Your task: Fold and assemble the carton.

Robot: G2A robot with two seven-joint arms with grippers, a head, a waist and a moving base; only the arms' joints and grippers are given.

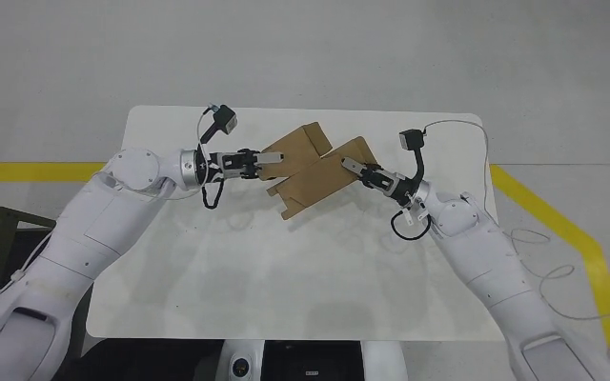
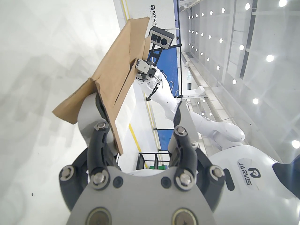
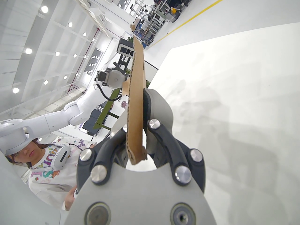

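Carton [image 1: 307, 171] is a brown cardboard blank held over the far half of the table [image 1: 286, 286], with the left gripper [image 1: 263, 164] at one end and the right gripper [image 1: 351, 166] at the other. From the top view it looks partly opened: one panel stands up and the rest lies nearly flat. I cannot tell whether its lowest corner touches the table.

In the left wrist view the left gripper [image 2: 138, 104] has its fingers [image 2: 101, 127] spread wide. A carton [image 2: 117, 76] edge rests against one of them and the other stands well apart, so nothing is clamped.

In the right wrist view the right gripper [image 3: 137, 115] has its jaws closed on a thin carton [image 3: 137, 83] panel, seen edge-on above the table.

My judgement is that the work is at an early stage. No flap looks tucked and no box shape is closed, so squaring the sleeve and folding the flaps remain.
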